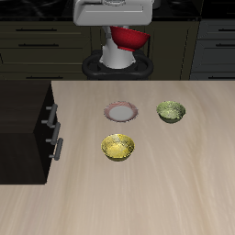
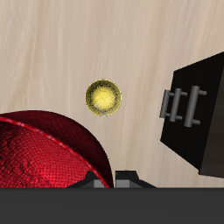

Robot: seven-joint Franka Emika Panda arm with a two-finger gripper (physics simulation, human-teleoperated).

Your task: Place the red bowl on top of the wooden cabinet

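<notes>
Red bowl (image 1: 129,38), glossy, is held aloft at the far side of the scene, hanging beneath the gripper (image 1: 114,14) in front of the robot's base and well above the bench (image 1: 184,174); the wrist view shows its rim (image 2: 52,149) close against the gripper, so the gripper is clenched on the bowl, though the fingers themselves are hidden. Wooden cabinet (image 1: 20,128), very dark and boxy, stands on the bench at its edge, flat top bare, three drawer fronts with silver bar handles (image 1: 53,116) facing the middle of the bench. Yellow bowl (image 1: 117,147) sits nearest the bench's front edge; a white plate (image 1: 121,112) lies just behind it; an olive-green bowl (image 1: 171,111) sits beside the plate, on the side away from the cabinet.
</notes>
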